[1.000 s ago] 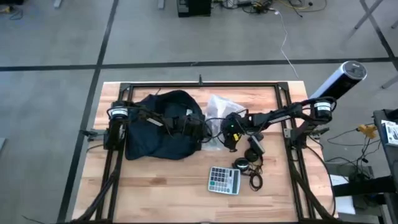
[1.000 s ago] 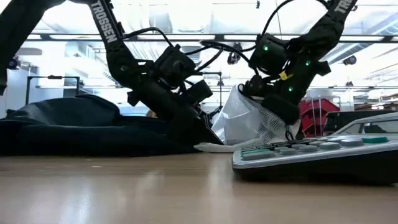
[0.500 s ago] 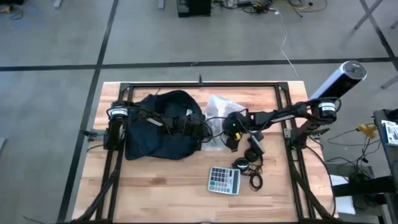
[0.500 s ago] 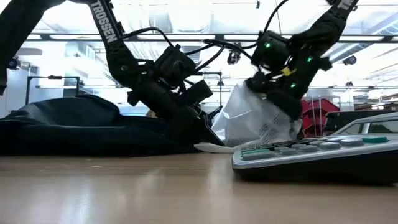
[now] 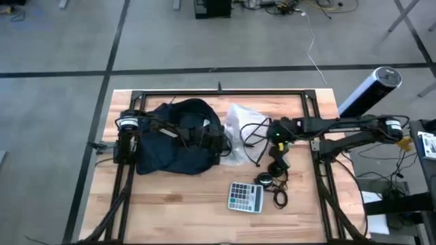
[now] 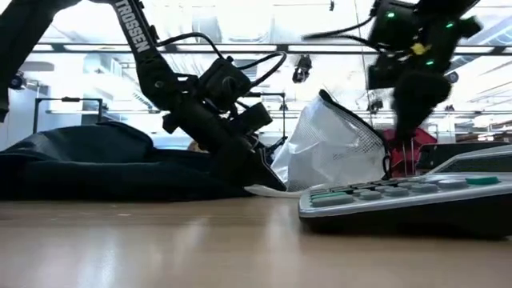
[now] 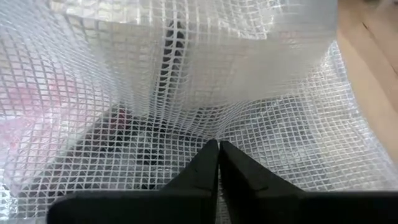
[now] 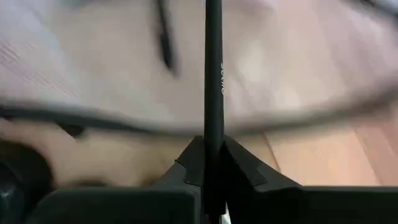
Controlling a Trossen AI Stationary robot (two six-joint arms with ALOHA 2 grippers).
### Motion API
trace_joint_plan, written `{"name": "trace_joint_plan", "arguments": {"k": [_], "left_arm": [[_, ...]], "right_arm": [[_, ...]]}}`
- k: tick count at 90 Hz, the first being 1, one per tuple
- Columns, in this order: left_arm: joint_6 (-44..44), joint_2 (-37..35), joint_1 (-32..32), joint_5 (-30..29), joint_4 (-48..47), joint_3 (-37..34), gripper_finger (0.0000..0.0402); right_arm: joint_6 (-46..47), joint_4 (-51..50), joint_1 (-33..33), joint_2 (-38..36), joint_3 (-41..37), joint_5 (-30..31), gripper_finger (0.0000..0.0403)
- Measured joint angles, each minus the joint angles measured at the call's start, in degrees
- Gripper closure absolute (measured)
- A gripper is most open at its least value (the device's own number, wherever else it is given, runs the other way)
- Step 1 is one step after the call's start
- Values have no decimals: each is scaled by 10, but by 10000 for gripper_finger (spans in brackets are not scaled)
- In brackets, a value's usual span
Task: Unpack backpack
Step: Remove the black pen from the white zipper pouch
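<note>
1 backpack under left end effector.

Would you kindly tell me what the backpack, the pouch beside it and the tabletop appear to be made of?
Backpack: soft matte navy fabric, slumped and creased. Pouch: translucent plastic with a woven grid, probably mesh-reinforced. Tabletop: light wood planks, visible grain, smooth.

A clear mesh pouch sits mid-table; lower right of it lie black headphones and a calculator.
</note>
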Motion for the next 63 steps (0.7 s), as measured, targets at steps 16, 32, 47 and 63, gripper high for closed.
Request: {"name": "trace_joint_plan", "arguments": {"k": [16,32,47,63], "left_arm": [[1,-22,0,-2,-53,-1,396],[-1,-39,1,-38,-113,0,396],[-22,-45,9,-80,-145,0,396],[-28,-47,7,-81,-124,-2,396]], "right_arm": [[86,-63,0,-50,-5,37,379],[213,-112,0,-52,-13,79,374],[335,-123,0,-31,-24,80,373],[331,-116,0,12,-33,104,375]]}}
